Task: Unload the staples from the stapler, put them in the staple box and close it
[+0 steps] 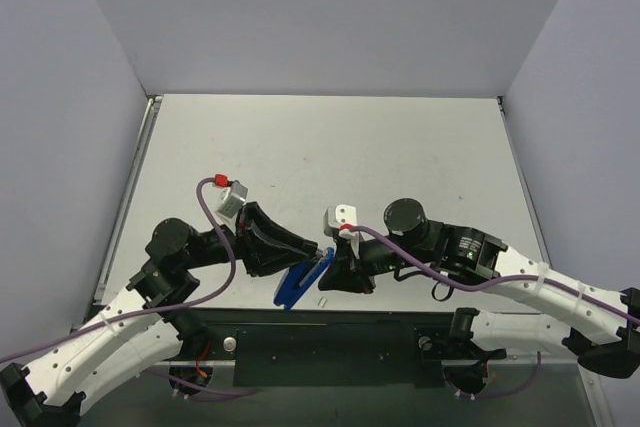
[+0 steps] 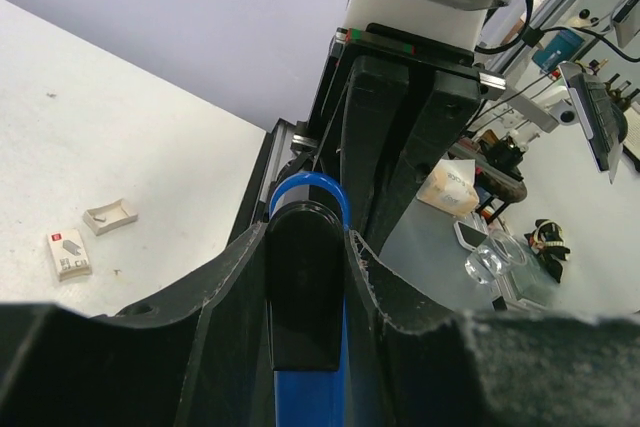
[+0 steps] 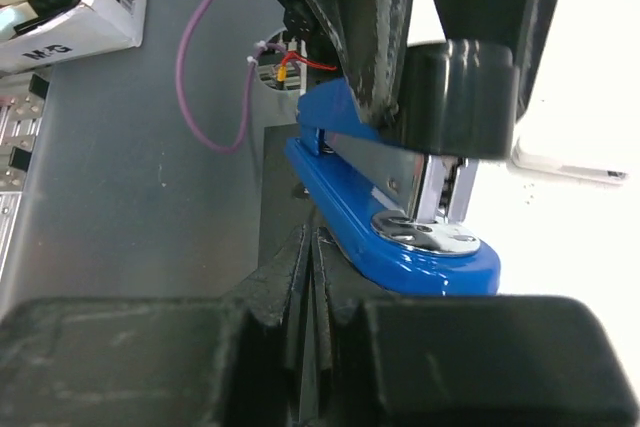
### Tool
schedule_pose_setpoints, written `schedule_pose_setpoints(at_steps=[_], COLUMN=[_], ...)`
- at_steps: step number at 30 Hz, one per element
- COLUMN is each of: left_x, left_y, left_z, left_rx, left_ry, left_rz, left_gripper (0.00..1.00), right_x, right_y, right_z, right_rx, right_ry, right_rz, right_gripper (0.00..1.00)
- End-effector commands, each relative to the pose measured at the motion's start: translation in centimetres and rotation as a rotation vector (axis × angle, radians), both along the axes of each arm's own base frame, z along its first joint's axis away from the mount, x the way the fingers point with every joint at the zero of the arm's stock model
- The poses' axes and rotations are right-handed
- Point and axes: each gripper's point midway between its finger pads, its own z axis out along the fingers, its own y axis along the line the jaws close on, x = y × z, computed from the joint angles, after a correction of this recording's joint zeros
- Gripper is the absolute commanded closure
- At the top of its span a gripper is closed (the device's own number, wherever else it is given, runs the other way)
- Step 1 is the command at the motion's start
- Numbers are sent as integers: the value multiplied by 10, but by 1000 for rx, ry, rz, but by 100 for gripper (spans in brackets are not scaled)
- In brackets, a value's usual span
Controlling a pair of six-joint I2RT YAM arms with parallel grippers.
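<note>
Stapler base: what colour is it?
The stapler base is glossy blue, with a silver metal plate near its tip; the right wrist view shows it best.

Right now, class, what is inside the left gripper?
The stapler, black end and blue body, clamped in the left gripper. Its sides are covered by the fingers; any staples inside cannot be seen.

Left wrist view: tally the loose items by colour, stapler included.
Blue with a black end: 1, the stapler
White: 2, a small box with a red mark and an open tray piece, both on the table
Total: 3
</note>
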Motion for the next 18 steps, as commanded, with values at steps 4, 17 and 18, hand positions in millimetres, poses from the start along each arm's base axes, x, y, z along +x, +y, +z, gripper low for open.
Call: schedule_pose_setpoints(at_steps=[4,17,18], left_x=[-29,-53,-53], left_y=[-7,-31,-31], left_z=[17,-5,-3], left_rx=[-49,26,24], left_ry=[-93,-120,-129], left_rz=[-174,-332,-334], left_gripper=[100,100,100], right_x=[8,11,11], right_y=[28,63,63], right_z=[38,55,55], right_rx=[85,59,56], right_ry=[-74,-76,-72], right_rz=[146,299,301], right_gripper=[100,100,100])
